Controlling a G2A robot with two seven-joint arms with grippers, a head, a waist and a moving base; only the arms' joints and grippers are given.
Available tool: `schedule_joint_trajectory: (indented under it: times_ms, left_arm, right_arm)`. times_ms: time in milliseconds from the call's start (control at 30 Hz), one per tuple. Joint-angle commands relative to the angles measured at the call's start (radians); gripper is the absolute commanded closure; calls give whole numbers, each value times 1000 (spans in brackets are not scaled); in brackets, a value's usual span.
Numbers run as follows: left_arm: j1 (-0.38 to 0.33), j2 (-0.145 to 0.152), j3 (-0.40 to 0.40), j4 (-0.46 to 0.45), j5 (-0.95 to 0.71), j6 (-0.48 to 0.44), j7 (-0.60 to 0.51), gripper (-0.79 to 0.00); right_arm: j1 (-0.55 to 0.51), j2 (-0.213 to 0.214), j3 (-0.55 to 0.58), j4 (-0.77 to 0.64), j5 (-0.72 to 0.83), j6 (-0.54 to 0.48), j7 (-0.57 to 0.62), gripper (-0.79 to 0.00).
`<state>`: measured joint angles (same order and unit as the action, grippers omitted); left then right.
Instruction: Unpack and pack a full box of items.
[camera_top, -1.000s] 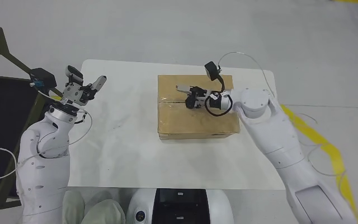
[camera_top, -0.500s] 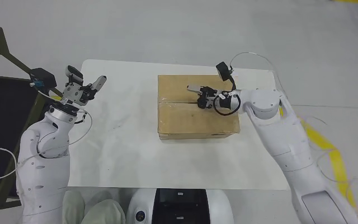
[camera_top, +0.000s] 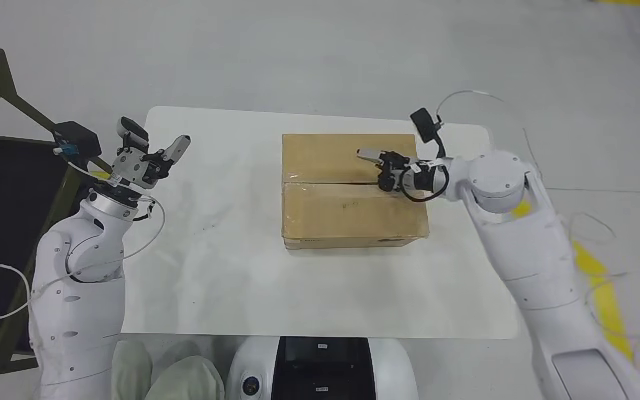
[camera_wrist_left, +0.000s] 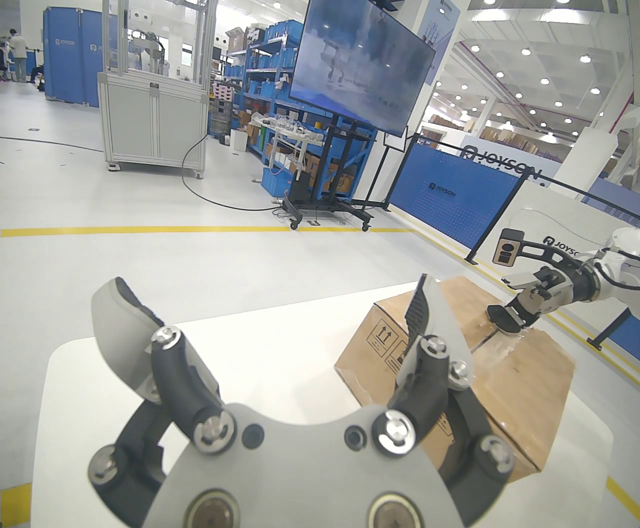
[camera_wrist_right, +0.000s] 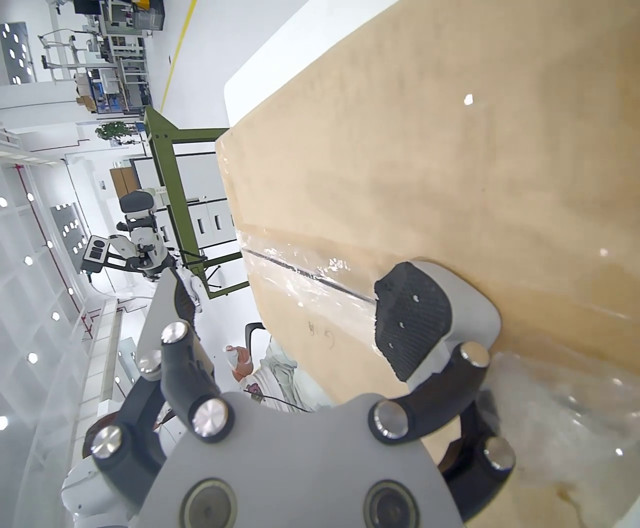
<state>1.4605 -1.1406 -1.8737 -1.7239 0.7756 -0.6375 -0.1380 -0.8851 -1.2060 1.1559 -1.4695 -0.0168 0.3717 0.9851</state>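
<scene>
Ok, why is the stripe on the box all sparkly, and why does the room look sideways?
Right wrist view: clear tape on the box seam throws back the lights, glinting white by the right gripper; the camera sits turned, so the room looks tipped. Left wrist view: the tape glints too; ceiling lamps are bright spots. Top view: even light, little shine.

Tan rectangular cardboard box (camera_top: 350, 205), clear glossy tape strip (camera_wrist_right: 280, 267) on seam; white table (camera_top: 220, 260); right gripper (camera_wrist_right: 295, 300) grey, pads (camera_wrist_right: 412, 320) black, dimpled.
</scene>
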Motion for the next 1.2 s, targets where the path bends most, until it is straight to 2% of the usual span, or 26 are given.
schedule_joint_trajectory:
  times_ms: [0,633,1167]
  left_arm:
    - [0,0,0,0,0,0,0,-785]
    - [0,0,0,0,0,0,0,-785]
    - [0,0,0,0,0,0,0,-785]
  right_arm:
    - [-6,5,11,-6,-10,8,4,-785]
    - [-65,51,122,-60,-85,70,14,-785]
    - [-85,68,161,-41,-67,89,-17,-785]
